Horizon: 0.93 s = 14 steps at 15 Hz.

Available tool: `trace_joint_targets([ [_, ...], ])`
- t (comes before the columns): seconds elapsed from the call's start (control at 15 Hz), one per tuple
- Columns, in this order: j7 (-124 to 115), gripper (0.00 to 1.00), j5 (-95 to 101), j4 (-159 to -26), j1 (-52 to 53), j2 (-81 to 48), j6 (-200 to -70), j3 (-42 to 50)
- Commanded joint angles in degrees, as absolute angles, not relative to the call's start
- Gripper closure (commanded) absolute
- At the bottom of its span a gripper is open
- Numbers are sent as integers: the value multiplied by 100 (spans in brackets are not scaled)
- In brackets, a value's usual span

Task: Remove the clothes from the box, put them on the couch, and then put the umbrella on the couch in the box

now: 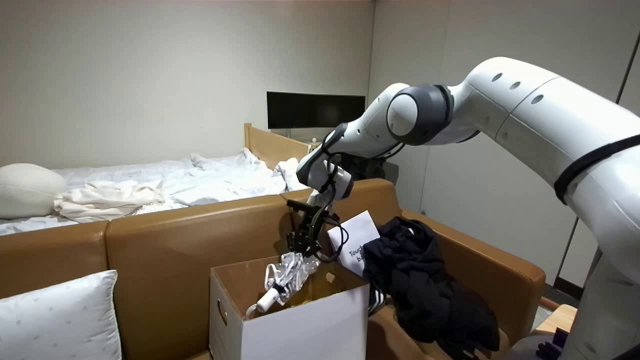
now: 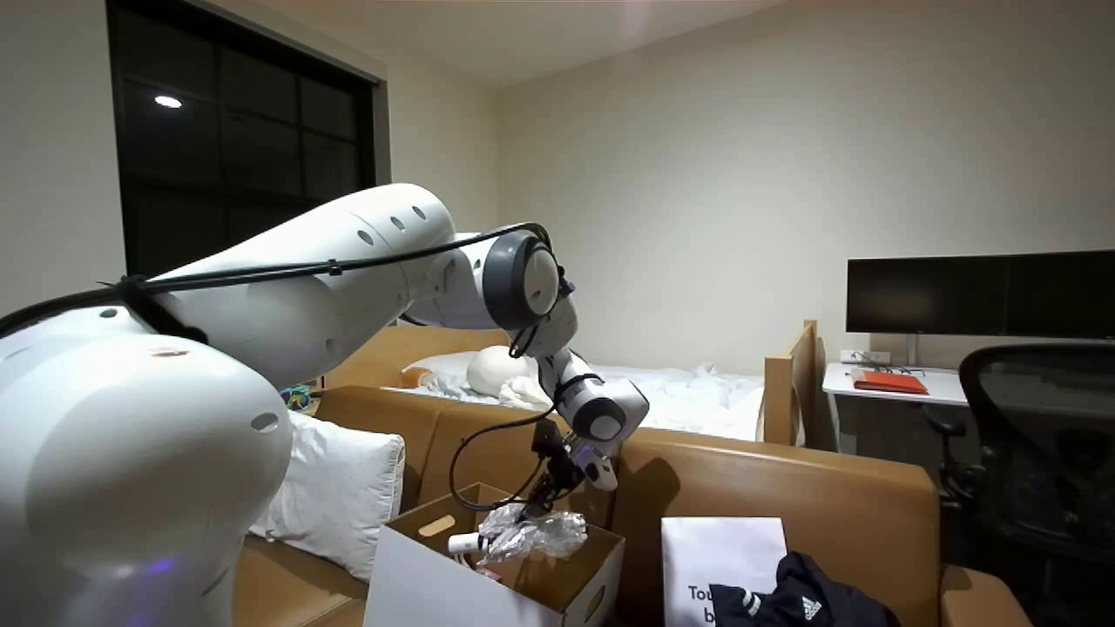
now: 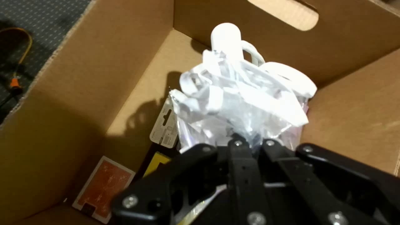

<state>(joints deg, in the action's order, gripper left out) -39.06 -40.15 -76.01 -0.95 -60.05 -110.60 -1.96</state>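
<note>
The clear plastic umbrella with a white handle is tilted at the mouth of the box. It also shows in an exterior view and in the wrist view. My gripper is shut on the umbrella's plastic, and the fingers are close together with plastic between them. The handle points down to one box wall; how deep it hangs is hard to tell. The black clothes lie heaped on the brown couch beside the box, and also show in an exterior view.
In the box lie a red card pack, a white hang-tag package, a yellow item and a white-lidded item. A white printed sheet leans on the couch back by the clothes. A white pillow is on the couch.
</note>
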Motion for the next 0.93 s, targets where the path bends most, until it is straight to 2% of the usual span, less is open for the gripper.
trace_joint_targets([
  [0.0, -4367, 99, -4592, -7321, -344, -6354, -11118, -333],
  [0.07, -4094, 94, -4312, -7472, -160, -6234, -11154, -201],
  [0.2, -4166, 94, -4448, -7357, -227, -6401, -11151, -208],
  [0.27, -4058, 99, -4555, -7315, -256, -6414, -11210, -301],
  [0.47, -3663, 99, -4846, -7345, -161, -6432, -11781, -567],
  [0.87, -3402, 99, -4583, -7610, 421, -6363, -13434, -486],
])
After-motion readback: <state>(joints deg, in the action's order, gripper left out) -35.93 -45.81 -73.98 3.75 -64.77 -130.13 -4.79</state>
